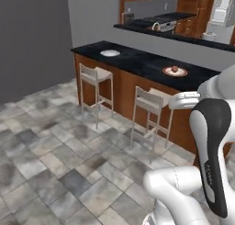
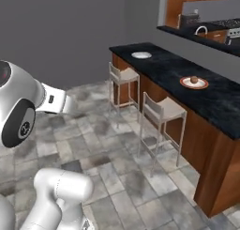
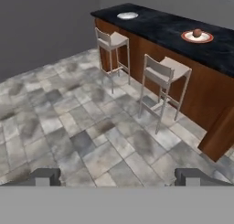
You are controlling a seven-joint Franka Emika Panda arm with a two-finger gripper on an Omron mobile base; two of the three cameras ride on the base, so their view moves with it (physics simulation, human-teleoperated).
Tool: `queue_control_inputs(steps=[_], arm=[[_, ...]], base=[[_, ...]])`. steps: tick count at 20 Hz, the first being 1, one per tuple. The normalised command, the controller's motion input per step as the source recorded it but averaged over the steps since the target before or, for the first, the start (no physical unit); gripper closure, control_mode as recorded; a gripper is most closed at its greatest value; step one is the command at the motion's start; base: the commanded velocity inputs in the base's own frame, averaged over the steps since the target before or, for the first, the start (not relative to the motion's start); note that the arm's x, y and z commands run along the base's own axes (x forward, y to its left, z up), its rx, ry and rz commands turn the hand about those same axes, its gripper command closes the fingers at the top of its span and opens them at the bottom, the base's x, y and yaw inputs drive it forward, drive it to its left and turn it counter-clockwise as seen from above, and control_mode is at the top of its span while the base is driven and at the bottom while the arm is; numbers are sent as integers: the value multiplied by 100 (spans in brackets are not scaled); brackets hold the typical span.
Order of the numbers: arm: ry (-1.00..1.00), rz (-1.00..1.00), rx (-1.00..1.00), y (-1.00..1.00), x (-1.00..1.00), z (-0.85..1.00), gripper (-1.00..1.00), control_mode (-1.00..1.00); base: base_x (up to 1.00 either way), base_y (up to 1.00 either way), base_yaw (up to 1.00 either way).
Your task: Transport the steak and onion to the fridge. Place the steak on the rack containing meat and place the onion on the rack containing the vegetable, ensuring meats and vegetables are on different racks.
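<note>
A long black-topped table (image 1: 137,63) with wood-brown sides runs across the kitchen, and the onion (image 1: 175,69) — a small round brown ball — sits on an orange-rimmed plate (image 1: 175,72) toward the table's nearer end. In the right base view the onion (image 2: 193,79) rests at the middle of that plate (image 2: 194,83), and in the hand view it (image 3: 197,33) appears on the plate (image 3: 197,37) at the upper right. A second, white plate (image 1: 110,53) lies near the table's far end, well apart from the first. Two pale bar stools stand against the table's front on the grey stone-tiled floor (image 1: 55,160): the far stool (image 1: 95,75) below the white plate and the near stool (image 1: 153,99) closer to the onion's plate. The gripper (image 3: 117,177) hangs above the floor, well away from the table, its jaws spread wide with nothing between them — the two dark fingertips (image 3: 45,176) sit far apart at the bottom of the hand view. Behind the table, a second dark counter (image 1: 174,33) carries a stove.
</note>
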Motion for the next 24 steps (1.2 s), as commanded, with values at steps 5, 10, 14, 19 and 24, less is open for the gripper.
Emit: queue_control_inputs(steps=[5,10,14,19,24], arm=[[0,0,0,0,0,0,-100,100],[0,0,0,0,0,0,-100,100],[0,0,0,0,0,0,-100,100],[0,0,0,0,0,0,-100,100],[0,0,0,0,0,0,-100,100]], base=[[100,91,-60],[100,96,-57],[100,100,-56],[100,100,-56],[68,72,-60]])
